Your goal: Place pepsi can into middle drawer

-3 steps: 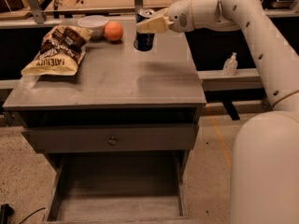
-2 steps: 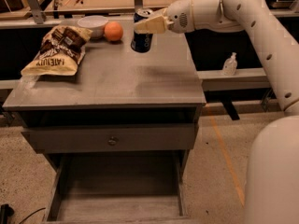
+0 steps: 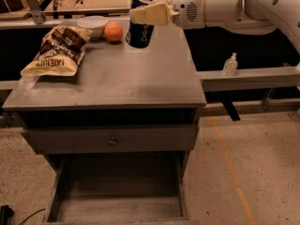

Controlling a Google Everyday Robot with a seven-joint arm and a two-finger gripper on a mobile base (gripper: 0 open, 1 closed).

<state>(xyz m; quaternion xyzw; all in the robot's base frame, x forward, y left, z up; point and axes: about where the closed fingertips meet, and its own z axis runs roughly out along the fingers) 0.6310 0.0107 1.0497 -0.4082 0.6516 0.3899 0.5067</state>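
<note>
1. The claw [image 3: 142, 15] is at the top centre of the frame, over the back part of the desk [image 3: 122, 81]. Its cream fingers [image 3: 152, 14] are pinched on the pepsi can [image 3: 139, 31].
2. The can hangs in that grip, slightly tilted. Its silver top is near the upper edge of the frame and its dark blue body is below the fingers. Its base is clear of the desk.
3. The white arm [image 3: 225, 3] runs from the claw to the upper right corner.
4. Just left of the can on the desk is an orange fruit [image 3: 113, 31], and a white bowl [image 3: 92, 24] is beside it.
5. Further left lies a chip bag [image 3: 56, 50], flat on the desk near its left edge.
6. Under the desk top there is a dark slot, then a grey front panel with a small round knob [image 3: 112, 141].
7. Below that panel, at the bottom of the frame, the middle drawer [image 3: 117, 205] stands pulled out, with its bare floor showing. It is well apart from the can.
8. At the right, a small clear bottle [image 3: 230, 64] stands on a ledge beside the desk.
</note>
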